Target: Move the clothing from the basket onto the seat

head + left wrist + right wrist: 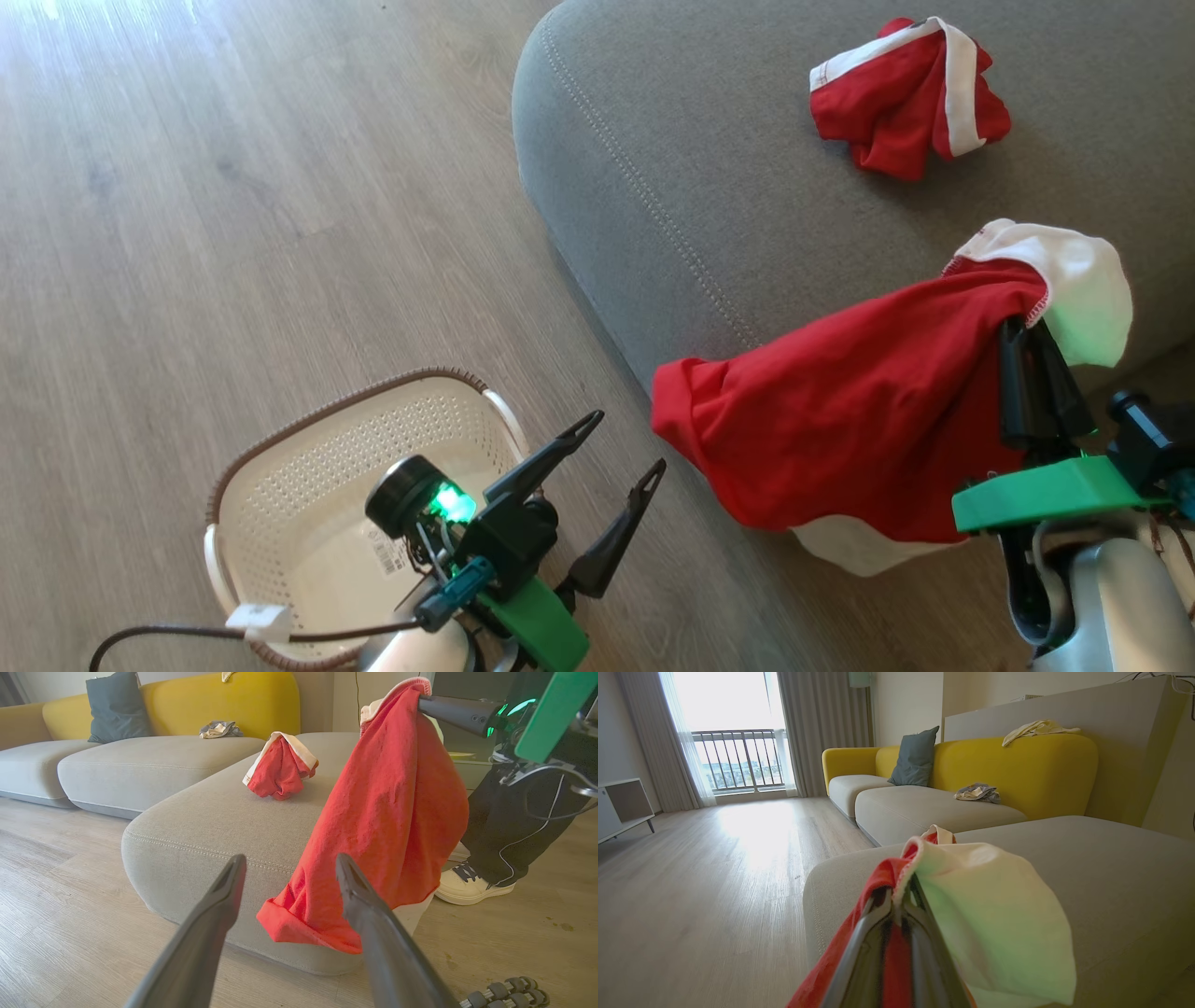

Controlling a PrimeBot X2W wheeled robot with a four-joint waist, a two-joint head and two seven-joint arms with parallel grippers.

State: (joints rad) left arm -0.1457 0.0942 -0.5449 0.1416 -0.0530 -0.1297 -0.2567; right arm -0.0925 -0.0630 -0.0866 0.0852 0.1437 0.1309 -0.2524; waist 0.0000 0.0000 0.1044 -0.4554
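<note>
A red garment with white panels [859,411] hangs from my right gripper [1022,327], which is shut on its top edge beside the grey seat's [691,140] near corner. The same garment [392,812] droops past the seat's edge in the left wrist view, and its red and white folds [980,905] drape over my right fingers. Another red and white garment [906,98] lies crumpled on the seat [210,812]. The cream basket [280,485] sits on the floor, holding no clothing, with a label on its bottom. My left gripper [627,441] is open above the basket's right rim.
A person's dark trouser leg and white shoe [472,884] stand right of the seat. A yellow-backed sofa [1017,765] with a grey cushion [917,756] and loose cloths lies beyond. Wooden floor [233,187] spreads to the left. A low cabinet [621,805] stands by the window.
</note>
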